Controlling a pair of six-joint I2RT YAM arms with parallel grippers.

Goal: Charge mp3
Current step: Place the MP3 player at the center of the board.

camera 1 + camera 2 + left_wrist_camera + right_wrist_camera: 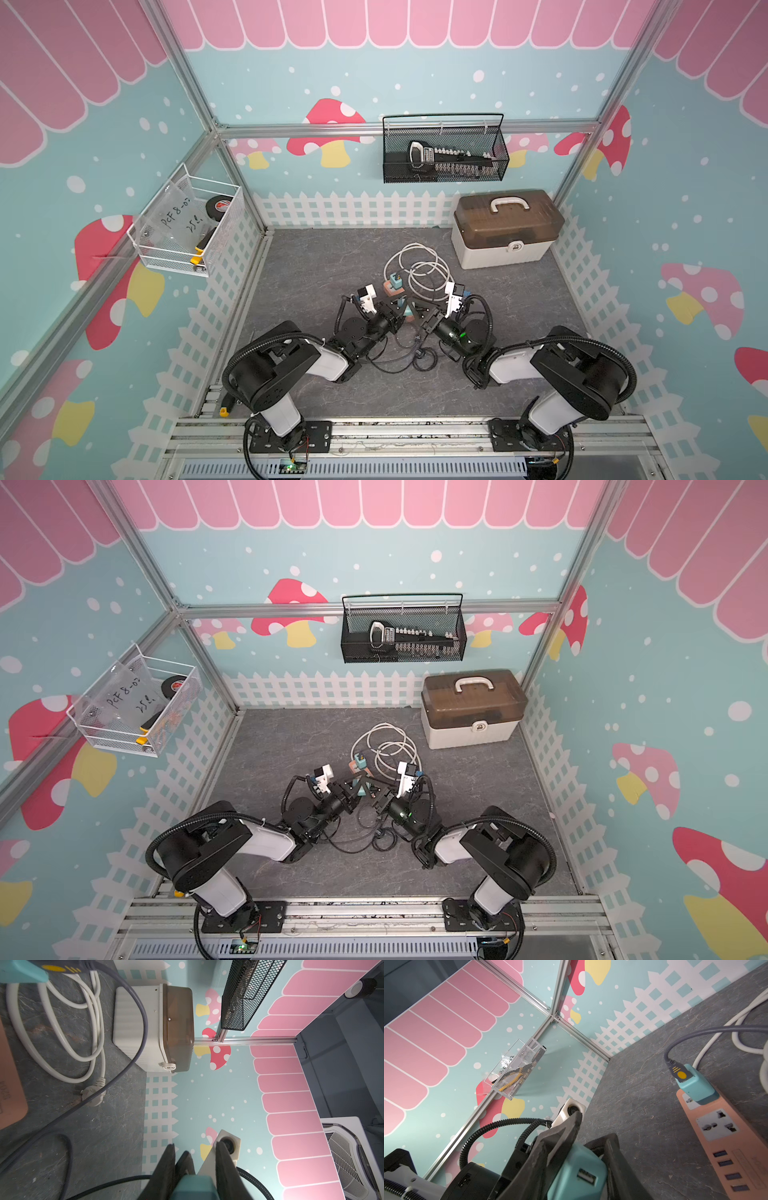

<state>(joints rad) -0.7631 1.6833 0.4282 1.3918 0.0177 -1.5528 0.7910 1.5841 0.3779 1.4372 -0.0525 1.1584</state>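
Note:
A teal charger block (579, 1174) hangs well above the table, its empty USB port facing the right wrist camera. My right gripper (596, 1125) is shut on it. From the opposite side my left gripper (195, 1144) is shut on the same block (195, 1186); in a top view both grippers (401, 311) (422, 313) meet nose to nose. Another teal charger (697, 1086) is plugged into the peach power strip (737, 1147), with a grey USB cable (695, 1032) in its port. I cannot make out the mp3 in any view.
A coiled white cord (419, 266) lies behind the strip, and dark cables (399, 357) loop between the arms. A brown-lidded toolbox (507, 228) stands at the back right. A black mesh basket (444, 149) and a white wire basket (187, 224) hang on the walls.

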